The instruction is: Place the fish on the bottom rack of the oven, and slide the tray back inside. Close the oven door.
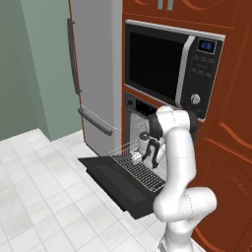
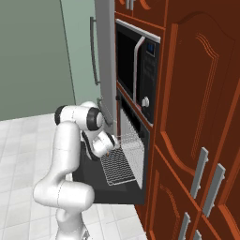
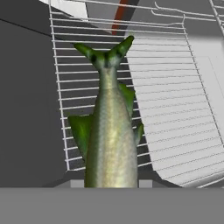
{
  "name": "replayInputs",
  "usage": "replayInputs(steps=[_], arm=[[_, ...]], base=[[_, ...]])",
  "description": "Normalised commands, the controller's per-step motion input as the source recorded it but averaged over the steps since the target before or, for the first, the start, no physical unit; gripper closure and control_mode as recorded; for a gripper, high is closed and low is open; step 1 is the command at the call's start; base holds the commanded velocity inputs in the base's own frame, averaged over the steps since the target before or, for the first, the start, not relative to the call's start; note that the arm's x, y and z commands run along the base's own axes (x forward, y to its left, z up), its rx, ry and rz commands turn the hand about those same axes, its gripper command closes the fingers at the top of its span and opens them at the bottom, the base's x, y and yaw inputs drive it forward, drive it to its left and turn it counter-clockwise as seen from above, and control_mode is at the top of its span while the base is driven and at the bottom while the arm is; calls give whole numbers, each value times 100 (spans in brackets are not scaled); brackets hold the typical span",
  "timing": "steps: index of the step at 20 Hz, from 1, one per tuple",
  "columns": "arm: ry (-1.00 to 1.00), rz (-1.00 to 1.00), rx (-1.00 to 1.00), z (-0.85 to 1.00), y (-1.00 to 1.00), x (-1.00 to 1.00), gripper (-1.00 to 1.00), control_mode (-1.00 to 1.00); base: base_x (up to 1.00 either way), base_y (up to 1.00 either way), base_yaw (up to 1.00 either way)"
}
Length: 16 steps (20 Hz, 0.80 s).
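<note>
The fish (image 3: 109, 135), greenish-grey with a forked tail pointing away from the hand, is held in my gripper (image 1: 149, 155), which is shut on it. The gripper (image 2: 107, 147) hovers a little above the bottom rack (image 1: 142, 172), a silver wire grid pulled out over the lowered oven door (image 1: 110, 184). In the hand view the fish lies over the rack (image 3: 175, 109), with the dark door panel (image 3: 26, 109) to its left. The oven (image 1: 142, 106) stands open in the red-brown cabinetry. The fish shows between my fingertips in the hand view.
A second wire rack (image 2: 132, 140) sticks out slightly above the bottom one. The microwave (image 1: 172, 64) sits above the oven and the grey refrigerator (image 1: 96, 74) stands to its left. Tall red-brown cabinets (image 2: 197, 117) fill the right side. Pale tiled floor (image 1: 39, 197) lies in front.
</note>
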Motion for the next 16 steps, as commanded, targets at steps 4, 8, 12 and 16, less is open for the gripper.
replayInputs(steps=[4, 8, 12, 16], arm=[[0, -1, 0, -41, -4, 49, 100, -100], [0, -1, 0, -42, -5, 51, 100, -100], [0, -1, 0, -42, -12, 52, 100, -100], [0, 0, 0, -42, -25, 54, 100, -100]], base=[[0, 0, 0], [0, 0, 0], [0, 0, 0], [0, 0, 0]])
